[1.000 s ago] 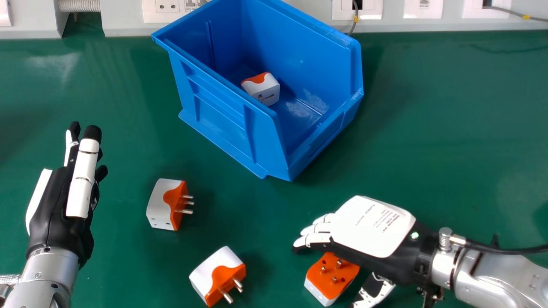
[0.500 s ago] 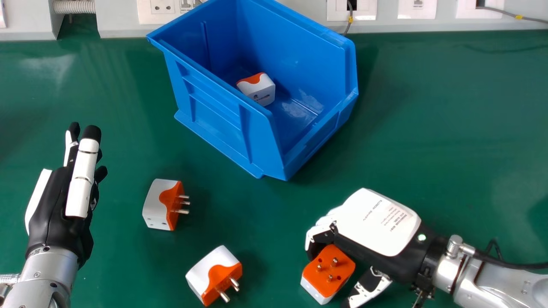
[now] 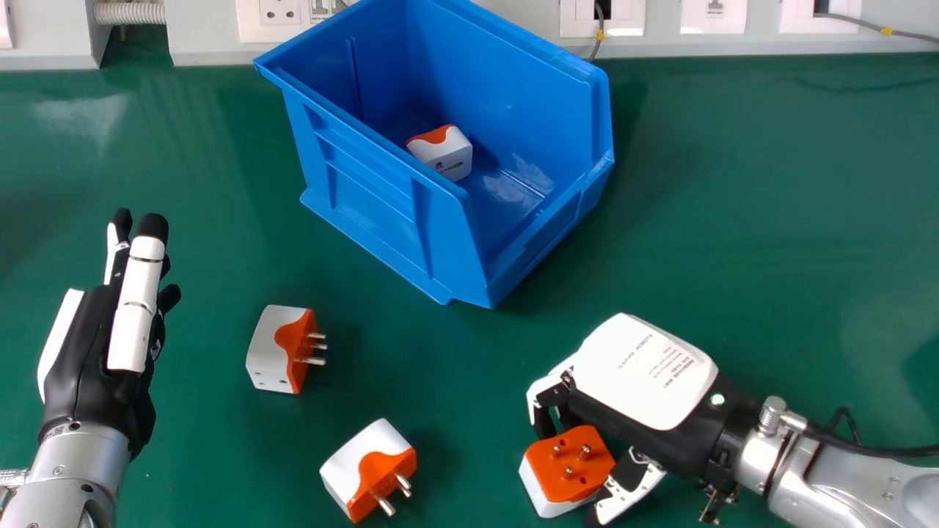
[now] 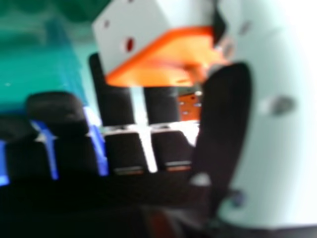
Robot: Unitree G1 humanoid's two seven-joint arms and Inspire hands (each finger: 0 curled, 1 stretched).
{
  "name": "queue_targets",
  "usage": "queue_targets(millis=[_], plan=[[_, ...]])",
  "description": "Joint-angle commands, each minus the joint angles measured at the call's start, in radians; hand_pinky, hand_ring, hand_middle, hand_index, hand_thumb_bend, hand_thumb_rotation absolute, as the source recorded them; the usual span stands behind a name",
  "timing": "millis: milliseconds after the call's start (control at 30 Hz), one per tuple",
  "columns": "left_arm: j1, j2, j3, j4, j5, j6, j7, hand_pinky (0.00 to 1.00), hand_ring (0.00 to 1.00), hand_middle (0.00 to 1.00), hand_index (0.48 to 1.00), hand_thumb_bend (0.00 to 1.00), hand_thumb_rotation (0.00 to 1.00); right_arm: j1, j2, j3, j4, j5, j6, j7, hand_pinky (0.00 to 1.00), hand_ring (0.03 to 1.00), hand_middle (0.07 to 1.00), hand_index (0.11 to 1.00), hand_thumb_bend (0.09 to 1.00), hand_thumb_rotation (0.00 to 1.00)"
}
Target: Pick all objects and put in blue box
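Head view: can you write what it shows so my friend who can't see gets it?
A robot's right hand curls its fingers round an orange-and-white plug at a green table. Two more plugs lie between it and the open left hand; a fourth sits inside a blue box.

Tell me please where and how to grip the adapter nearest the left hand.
Probably best by its white body, from above, fingers on the far side, thumb on the near: its metal pins point right, leaving both those sides free.
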Motion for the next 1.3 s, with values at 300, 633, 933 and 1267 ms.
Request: queue_targets(millis=[300,633,933,1267], plan=[[-0.012,0.01,0.006,-0.027,-0.012,-0.01,-0.005,0.98,1.0,1.0,1.0,0.53,1.0,0.026,0.011,-0.02,-0.014,-0.025,0.165,0.089,0.08,0.115,0.185,0.47,0.504,0.13],[-0.018,0.005,0.002,-0.015,-0.014,-0.01,-0.003,0.98,1.0,1.0,1.0,0.53,1.0,0.101,0.008,-0.148,-0.285,0.11,0.302,0.305,0.05,0.094,0.155,0.469,0.496,0.13],[-0.019,0.007,0.003,-0.012,-0.016,-0.011,-0.006,0.98,1.0,1.0,1.0,0.53,1.0,0.176,0.022,-0.299,-0.525,0.228,0.387,0.402,0.04,0.082,0.14,0.469,0.49,0.14],[-0.029,0.01,0.004,0.008,-0.012,-0.019,-0.006,0.98,1.0,1.0,1.0,0.53,1.0,0.221,0.033,-0.454,-0.667,0.278,0.41,0.383,0.07,0.116,0.179,0.469,0.487,0.15]])
